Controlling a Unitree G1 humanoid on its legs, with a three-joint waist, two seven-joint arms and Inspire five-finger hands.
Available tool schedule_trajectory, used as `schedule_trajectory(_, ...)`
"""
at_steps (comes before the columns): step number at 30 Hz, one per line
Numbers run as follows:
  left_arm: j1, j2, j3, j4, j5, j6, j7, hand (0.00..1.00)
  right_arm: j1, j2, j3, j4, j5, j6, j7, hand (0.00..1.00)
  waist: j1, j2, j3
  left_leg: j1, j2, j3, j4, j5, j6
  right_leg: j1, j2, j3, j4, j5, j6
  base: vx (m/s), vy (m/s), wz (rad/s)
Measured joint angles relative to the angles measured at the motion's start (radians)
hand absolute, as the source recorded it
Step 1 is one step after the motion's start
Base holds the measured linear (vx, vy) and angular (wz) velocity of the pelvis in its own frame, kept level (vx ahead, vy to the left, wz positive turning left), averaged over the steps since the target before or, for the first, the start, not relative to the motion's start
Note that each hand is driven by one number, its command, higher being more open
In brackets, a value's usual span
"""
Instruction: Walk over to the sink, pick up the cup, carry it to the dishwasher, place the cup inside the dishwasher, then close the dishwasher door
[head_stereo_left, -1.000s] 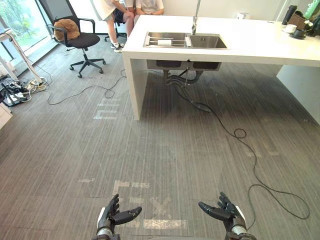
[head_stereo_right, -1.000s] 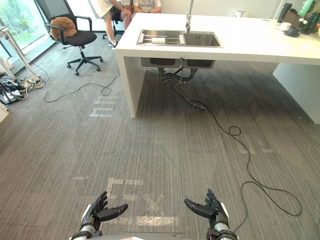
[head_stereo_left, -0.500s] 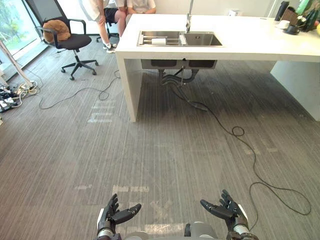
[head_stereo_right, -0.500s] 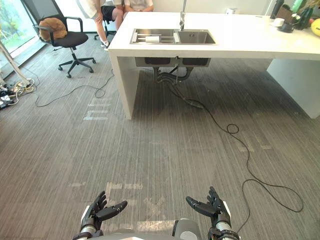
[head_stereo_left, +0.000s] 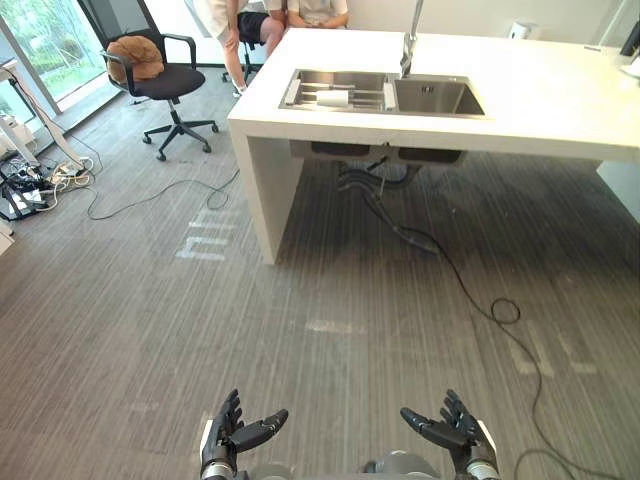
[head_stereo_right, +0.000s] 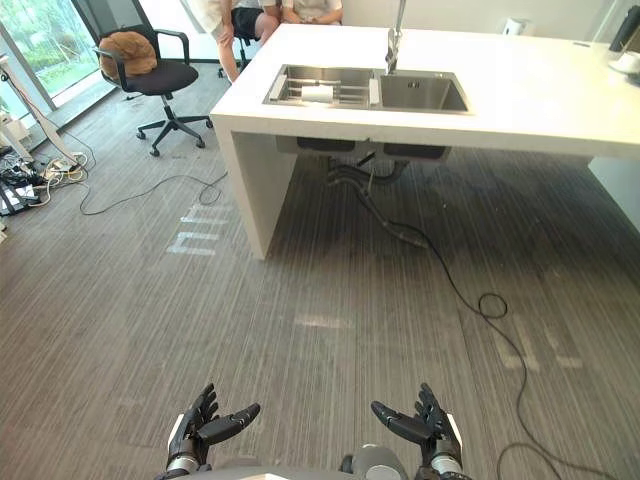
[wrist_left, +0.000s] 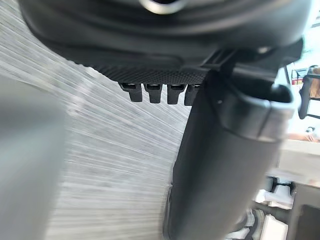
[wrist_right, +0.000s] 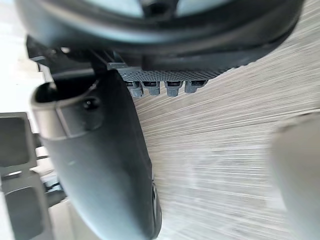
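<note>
- The whole head view has shifted against half a second ago: the white slab counter (head_stereo_left: 560, 100) and its stainless-steel double sink (head_stereo_left: 437, 97) sit larger and lower in frame. I read this as the camera moving with the robot's walk, not the furniture moving.
- The small white cup (head_stereo_left: 333, 97) lies in the sink's left basin, seemingly on a rack (too small to tell how it rests).
- The dark left hand (head_stereo_left: 228, 440) and dark right hand (head_stereo_left: 455, 432) stay low over the grey carpet, fingers spread straight, thumbs turned inward, holding nothing.
- The approach is under way; the cup is well out of reach, so more walking comes before any grasp.
</note>
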Motion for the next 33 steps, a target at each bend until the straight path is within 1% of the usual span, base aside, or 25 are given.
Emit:
schedule_trajectory(3, -0.008, -0.005, -0.025, -0.040, 0.000, 0.000, 0.005, 1.00, -0.032, -0.012, -0.009, -0.043, 0.010, 0.000, -0.013, 1.00, 0.013, -0.004, 0.008, -0.127, -0.079, 0.050, -0.261, -0.013, 0.006, 0.079, -0.019, 0.045, -0.078, 0.000, 0.001, 0.53, 0.017, -0.50)
schedule_trajectory(4, -0.011, -0.012, -0.030, -0.052, 0.000, 0.000, 0.006, 1.00, -0.042, -0.010, -0.010, -0.060, 0.011, 0.000, -0.019, 1.00, 0.018, -0.008, 0.023, -0.157, -0.104, 0.053, -0.362, 0.013, 0.006, 0.106, -0.031, 0.067, -0.091, -0.001, 0.002, 0.49, 0.125, -0.61)
schedule_trajectory(5, -0.016, -0.021, -0.035, -0.071, -0.005, 0.003, 0.007, 1.00, -0.042, -0.005, -0.009, -0.085, 0.012, 0.000, -0.030, 1.00, 0.032, -0.009, 0.034, -0.188, -0.128, 0.045, -0.506, 0.097, -0.001, 0.132, -0.047, 0.089, -0.089, -0.009, 0.016, 0.56, 0.187, -0.81)
schedule_trajectory(6, -0.012, -0.019, -0.048, -0.094, -0.005, 0.002, 0.015, 1.00, -0.028, -0.005, 0.001, -0.116, 0.013, 0.000, -0.035, 1.00, 0.044, -0.004, 0.038, -0.196, -0.137, 0.032, -0.651, 0.199, -0.006, 0.161, -0.051, 0.122, -0.086, -0.031, 0.050, 0.46, 0.187, -0.80)
schedule_trajectory(7, -0.006, -0.018, -0.056, -0.105, -0.006, 0.001, 0.019, 1.00, -0.018, -0.005, 0.013, -0.132, 0.013, 0.000, -0.037, 1.00, 0.048, 0.002, 0.037, -0.198, -0.128, 0.030, -0.706, 0.230, -0.007, 0.179, -0.046, 0.143, -0.079, -0.054, 0.058, 0.48, 0.238, -0.84)
schedule_trajectory(8, -0.003, -0.007, -0.062, -0.102, -0.006, 0.003, 0.023, 1.00, -0.011, 0.001, 0.043, -0.138, 0.012, 0.003, -0.041, 1.00, 0.058, -0.001, 0.029, -0.193, -0.127, 0.035, -0.665, 0.356, 0.026, 0.210, -0.063, 0.182, -0.056, -0.111, 0.079, 0.40, 0.222, -0.59)
schedule_trajectory(9, -0.008, -0.003, -0.064, -0.095, -0.009, 0.010, 0.026, 1.00, -0.012, 0.008, 0.056, -0.138, 0.012, 0.008, -0.042, 1.00, 0.056, -0.015, 0.026, -0.196, -0.139, 0.038, -0.641, 0.371, 0.046, 0.217, -0.079, 0.193, -0.045, -0.119, 0.080, 0.61, 0.345, -0.42)
schedule_trajectory(10, -0.034, 0.028, -0.075, -0.095, -0.009, 0.017, 0.026, 1.00, -0.012, 0.024, 0.074, -0.140, 0.011, 0.014, -0.046, 1.00, 0.044, -0.057, 0.019, -0.206, -0.173, 0.054, -0.595, 0.319, 0.072, 0.191, -0.123, 0.214, 0.024, -0.114, 0.080, 0.50, 0.291, -0.01)
schedule_trajectory(12, -0.053, 0.030, -0.077, -0.098, -0.010, 0.018, 0.025, 1.00, -0.016, 0.026, 0.079, -0.141, 0.010, 0.029, -0.041, 1.00, 0.032, -0.070, 0.021, -0.220, -0.202, 0.062, -0.526, 0.248, 0.102, 0.107, -0.164, 0.223, 0.226, -0.087, 0.129, 0.48, 0.295, 0.09)
schedule_trajectory(13, -0.056, 0.043, -0.076, -0.103, -0.011, 0.018, 0.029, 1.00, -0.012, 0.038, 0.082, -0.142, 0.010, 0.053, -0.047, 1.00, 0.031, -0.100, 0.037, -0.169, -0.240, 0.082, -0.497, 0.182, 0.119, 0.002, -0.228, 0.252, 0.505, 0.041, 0.231, 0.48, 0.274, 0.05)
schedule_trajectory(14, -0.053, 0.048, -0.077, -0.104, -0.013, 0.020, 0.037, 1.00, -0.006, 0.035, 0.104, -0.136, 0.009, 0.063, -0.048, 1.00, 0.029, -0.107, 0.040, -0.120, -0.262, 0.085, -0.503, 0.152, 0.125, -0.045, -0.261, 0.253, 0.630, 0.184, 0.228, 0.48, 0.244, -0.01)
schedule_trajectory(15, -0.043, 0.048, -0.077, -0.111, -0.013, 0.021, 0.045, 1.00, 0.001, 0.029, 0.122, -0.132, 0.008, 0.068, -0.046, 1.00, 0.025, -0.105, 0.040, -0.082, -0.269, 0.086, -0.516, 0.135, 0.127, -0.071, -0.277, 0.251, 0.693, 0.241, 0.221, 0.40, 0.180, -0.12)
schedule_trajectory(17, -0.006, 0.046, -0.079, -0.170, -0.013, 0.022, 0.078, 1.00, 0.014, 0.026, 0.179, -0.128, 0.006, 0.075, -0.037, 1.00, 0.023, -0.089, 0.041, 0.033, -0.271, 0.082, -0.596, 0.113, 0.127, -0.169, -0.260, 0.210, 0.773, 0.137, 0.192, 0.47, 0.220, -0.12)
schedule_trajectory(20, 0.002, 0.064, -0.089, -0.279, -0.011, 0.024, 0.138, 1.00, 0.033, 0.030, 0.206, -0.146, -0.002, 0.075, -0.020, 1.00, 0.012, -0.074, 0.037, 0.147, -0.265, 0.050, -0.708, 0.117, 0.112, -0.282, -0.211, 0.082, 0.609, 0.041, 0.186, 0.50, 0.137, 0.18)
schedule_trajectory(23, -0.023, 0.073, -0.089, -0.367, -0.002, 0.024, 0.159, 1.00, 0.077, 0.032, 0.194, -0.211, -0.003, 0.067, -0.011, 1.00, 0.002, -0.069, 0.038, 0.228, -0.256, -0.005, -0.737, 0.098, 0.099, -0.321, -0.146, 0.043, 0.274, 0.045, 0.184, 0.39, 0.015, 0.46)
schedule_trajectory(24, -0.038, 0.074, -0.090, -0.371, -0.002, 0.024, 0.159, 1.00, 0.087, 0.032, 0.186, -0.226, -0.002, 0.067, -0.010, 1.00, -0.001, -0.069, 0.038, 0.245, -0.254, -0.021, -0.734, 0.096, 0.094, -0.323, -0.128, 0.055, 0.173, 0.066, 0.181, 0.55, -0.039, 0.67)
schedule_trajectory(25, -0.044, 0.072, -0.089, -0.389, -0.002, 0.024, 0.160, 1.00, 0.101, 0.032, 0.184, -0.253, 0.000, 0.065, -0.012, 1.00, -0.004, -0.070, 0.037, 0.267, -0.253, -0.035, -0.722, 0.080, 0.068, -0.324, -0.112, 0.069, 0.077, 0.118, 0.168, 0.44, -0.059, 0.51)
schedule_trajectory(26, -0.038, 0.071, -0.089, -0.404, -0.001, 0.023, 0.162, 1.00, 0.108, 0.032, 0.185, -0.268, 0.000, 0.065, -0.013, 1.00, -0.003, -0.071, 0.036, 0.282, -0.254, -0.037, -0.718, 0.066, 0.046, -0.324, -0.111, 0.069, 0.048, 0.150, 0.153, 0.54, -0.102, 0.46)
schedule_trajectory(27, -0.017, 0.069, -0.089, -0.438, -0.001, 0.022, 0.170, 1.00, 0.117, 0.035, 0.185, -0.296, 0.000, 0.063, -0.013, 1.00, -0.002, -0.075, 0.031, 0.314, -0.256, -0.039, -0.710, 0.035, 0.019, -0.323, -0.112, 0.068, 0.030, 0.215, 0.101, 0.47, -0.150, 0.36)
schedule_trajectory(28, -0.003, 0.068, -0.095, -0.465, -0.001, 0.020, 0.180, 1.00, 0.128, 0.038, 0.187, -0.323, 0.000, 0.061, -0.015, 1.00, -0.005, -0.078, 0.020, 0.329, -0.256, -0.038, -0.702, 0.002, 0.017, -0.325, -0.118, 0.065, 0.041, 0.250, 0.070, 0.59, -0.225, 0.46)
schedule_trajectory(29, 0.006, 0.046, -0.095, -0.482, -0.001, 0.019, 0.198, 1.00, 0.131, 0.027, 0.186, -0.350, 0.001, 0.061, -0.021, 1.00, -0.006, -0.046, 0.002, 0.356, -0.222, -0.034, -0.702, -0.047, 0.012, -0.335, -0.100, 0.044, 0.107, 0.218, 0.046, 0.51, -0.216, 0.32)
schedule_trajectory(30, 0.019, 0.033, -0.091, -0.498, -0.002, 0.016, 0.213, 1.00, 0.126, 0.026, 0.188, -0.359, 0.001, 0.061, -0.025, 1.00, 0.002, -0.029, -0.013, 0.357, -0.202, -0.026, -0.678, -0.051, 0.000, -0.338, -0.086, 0.040, 0.124, 0.169, 0.033, 0.41, -0.176, 0.17)
schedule_trajectory(31, 0.026, 0.025, -0.089, -0.518, -0.002, 0.014, 0.235, 1.00, 0.117, 0.027, 0.188, -0.367, 0.002, 0.062, -0.024, 1.00, 0.005, -0.017, -0.016, 0.317, -0.179, -0.018, -0.582, -0.047, -0.007, -0.330, -0.075, 0.033, 0.129, 0.148, 0.024, 0.49, -0.224, 0.04)
schedule_trajectory(32, 0.033, 0.012, -0.090, -0.556, -0.001, 0.013, 0.265, 1.00, 0.108, 0.023, 0.188, -0.387, 0.002, 0.064, -0.022, 1.00, 0.005, -0.002, -0.018, 0.243, -0.142, -0.015, -0.410, -0.021, -0.036, -0.304, -0.058, 0.024, 0.115, 0.130, 0.016, 0.49, -0.221, 0.03)
schedule_trajectory(33, 0.038, 0.002, -0.089, -0.586, 0.001, 0.013, 0.284, 1.00, 0.106, 0.019, 0.187, -0.400, 0.003, 0.067, -0.020, 1.00, 0.007, 0.005, -0.018, 0.204, -0.122, -0.015, -0.321, 0.010, -0.042, -0.291, -0.048, 0.021, 0.107, 0.121, 0.011, 0.57, -0.255, 0.02)
